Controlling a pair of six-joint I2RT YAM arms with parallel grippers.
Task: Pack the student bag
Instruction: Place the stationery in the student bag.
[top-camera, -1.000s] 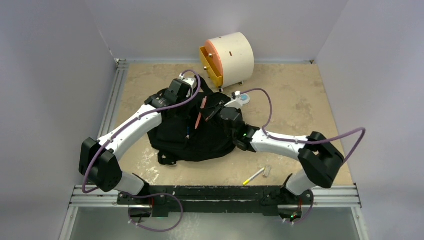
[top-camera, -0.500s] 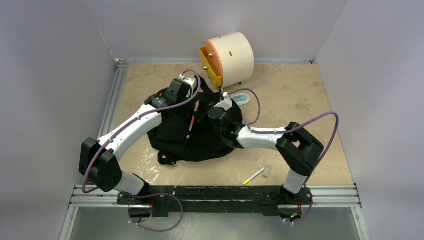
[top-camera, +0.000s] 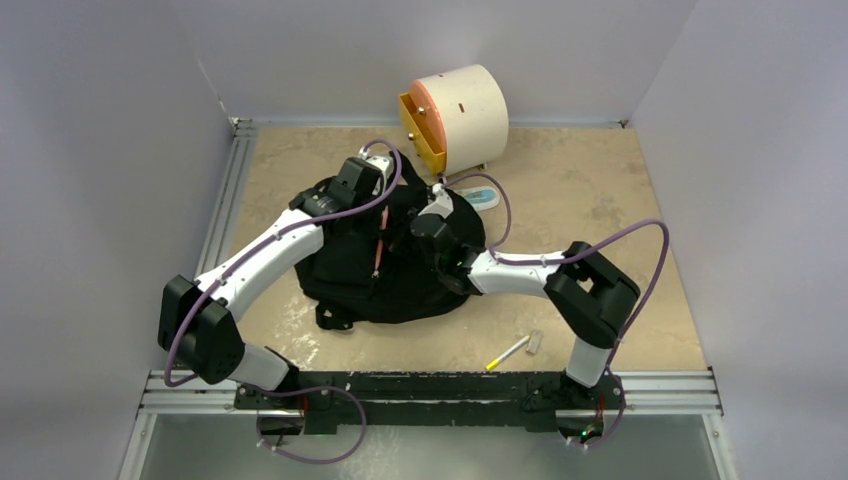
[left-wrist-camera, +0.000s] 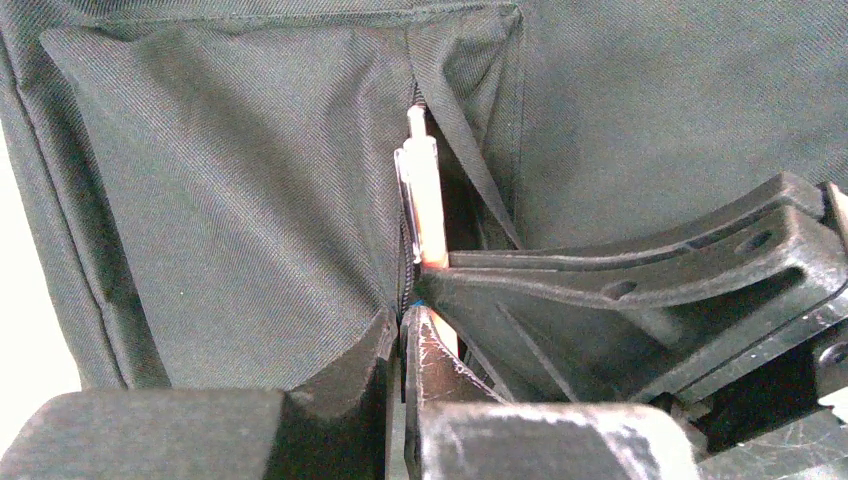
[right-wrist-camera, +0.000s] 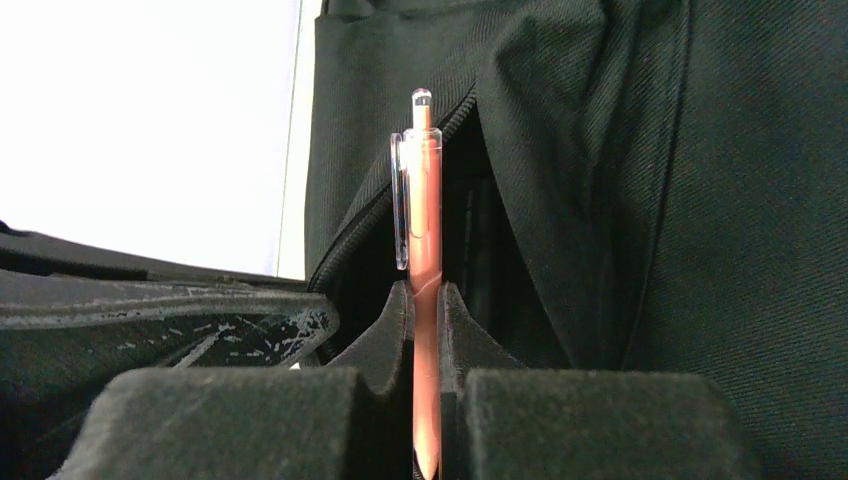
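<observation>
The student bag (top-camera: 400, 290) lies slumped on the left-centre of the bench (top-camera: 600, 200), its far end close to the cream drum-shaped drawer box (top-camera: 462, 108) by the back wall. That box's yellow drawer (top-camera: 420, 135) stands pulled out toward the bag, and what it holds cannot be made out. A zipped opening in the bag gapes as a dark slit. The right claw (right-wrist-camera: 426, 295) is clamped tight on an orange-red pen (right-wrist-camera: 426, 220), which lies nearly level between its pads, the clip and button end pointing at the slit. From the left wrist view, the pen's upper part sits right at the mouth of the opening, against the zipper edge. The left claw (left-wrist-camera: 400, 335) is pressed closed at the near lip of that same opening and appears to pinch the bag's fabric there, just beside the right claw. The inside of the pocket is too dark to show any contents. On the left, the bag's edge lies near the metal rail (top-camera: 225, 200), with only a strip of bench between. To the right, a broad stretch of bench runs to the wall. A yellow marker (top-camera: 508, 352) and a small pale block (top-camera: 535, 341) lie near the front edge, well apart from the bag. A small teal-and-white item (top-camera: 482, 198) rests just beyond the right arm.
</observation>
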